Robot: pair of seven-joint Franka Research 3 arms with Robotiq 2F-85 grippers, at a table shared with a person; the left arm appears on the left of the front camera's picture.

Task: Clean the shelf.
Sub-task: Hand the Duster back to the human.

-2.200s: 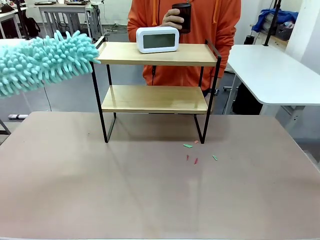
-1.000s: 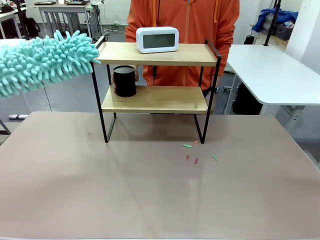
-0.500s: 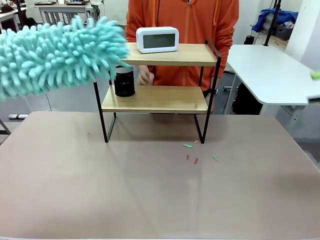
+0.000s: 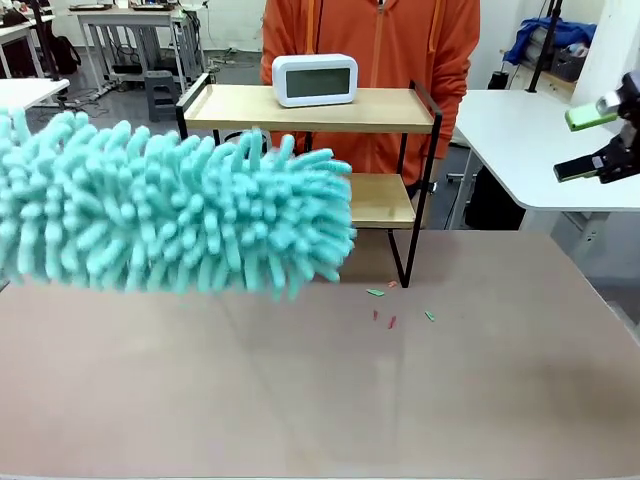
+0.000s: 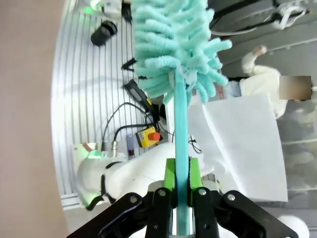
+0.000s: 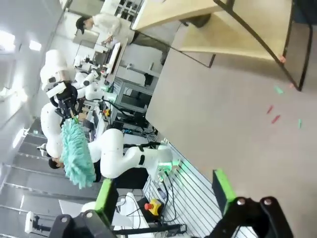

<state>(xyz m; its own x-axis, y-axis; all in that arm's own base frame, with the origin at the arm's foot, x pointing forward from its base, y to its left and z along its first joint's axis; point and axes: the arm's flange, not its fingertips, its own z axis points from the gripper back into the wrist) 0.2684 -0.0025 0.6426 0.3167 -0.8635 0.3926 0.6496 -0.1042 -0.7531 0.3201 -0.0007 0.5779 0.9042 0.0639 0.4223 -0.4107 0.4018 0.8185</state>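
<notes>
duster (image 4: pixel 170 210): cut off at picture's left edge, covers left part of shelf (image 4: pixel 385 110) incl. lower board and left legs | right pincer (image 4: pixel 598 140): cut by right edge, right of shelf | scraps (image 4: pixel 390 312) on desk below shelf: too small to tell

White robot arm (image 6: pixel 116 148) with black gripper (image 5: pixel 181 198), green pads; person (image 4: pixel 372 40) wears an orange zipped hoodie.
</notes>
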